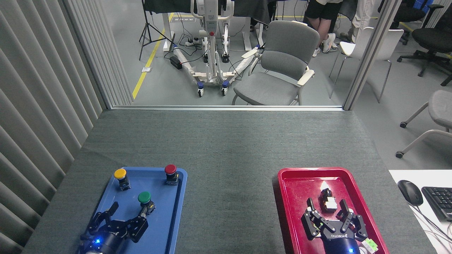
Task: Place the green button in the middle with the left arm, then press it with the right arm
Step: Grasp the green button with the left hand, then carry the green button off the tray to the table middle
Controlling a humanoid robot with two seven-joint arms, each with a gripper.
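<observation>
The green button (144, 198) stands upright in the blue tray (166, 218), near its middle. My left gripper (128, 209) is open just in front of it and a little to its left; the right fingertip (142, 212) nearly touches the button's black body, but nothing is held. Over the red tray (300, 176) at the lower right, my right gripper (326, 203) is open with its fingers spread around a small black-and-white part (328, 201). The middle (229, 183) of the table, bare dark grey felt, lies between the two trays.
A yellow button (120, 175) and a red button (171, 171) stand at the blue tray's far corners. A small green-and-white piece (369, 244) lies in the red tray's near corner. A mouse (410, 192) and keyboard (439, 201) sit on a white desk at right.
</observation>
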